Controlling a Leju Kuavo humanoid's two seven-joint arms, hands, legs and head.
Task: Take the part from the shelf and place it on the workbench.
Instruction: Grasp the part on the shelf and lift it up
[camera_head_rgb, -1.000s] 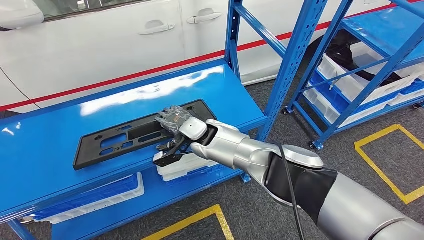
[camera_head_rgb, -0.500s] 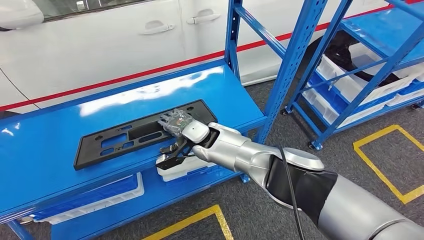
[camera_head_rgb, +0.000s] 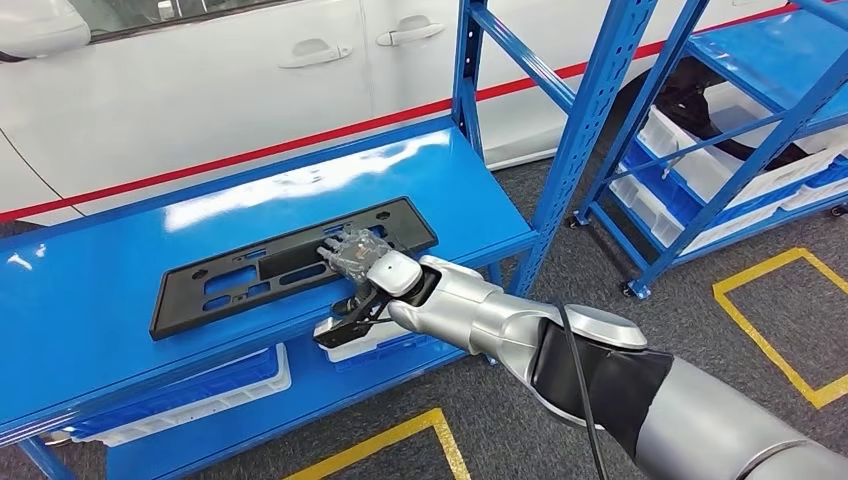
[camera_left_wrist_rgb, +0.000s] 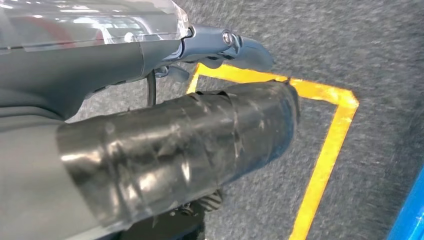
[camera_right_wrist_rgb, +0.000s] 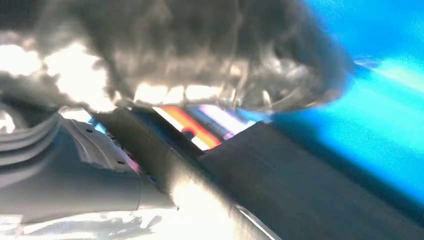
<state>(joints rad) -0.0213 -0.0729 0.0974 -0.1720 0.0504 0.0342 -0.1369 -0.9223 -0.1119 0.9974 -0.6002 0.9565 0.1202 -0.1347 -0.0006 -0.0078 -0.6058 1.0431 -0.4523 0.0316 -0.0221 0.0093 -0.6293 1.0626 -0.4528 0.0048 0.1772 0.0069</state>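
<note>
We see the right robot hand (camera_head_rgb: 352, 252) resting on the near edge of the black part (camera_head_rgb: 290, 265), fingers over it and thumb beneath, gripping it; the part lies flat on the blue shelf (camera_head_rgb: 100, 300).

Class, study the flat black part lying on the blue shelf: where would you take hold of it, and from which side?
Grip the black part along its long near edge, coming from the shelf's open front. It is a thin, flat panel lying on the blue shelf, so only its edges offer a hold, fingers above and thumb beneath. The right hand already sits there, right of the middle.
</note>
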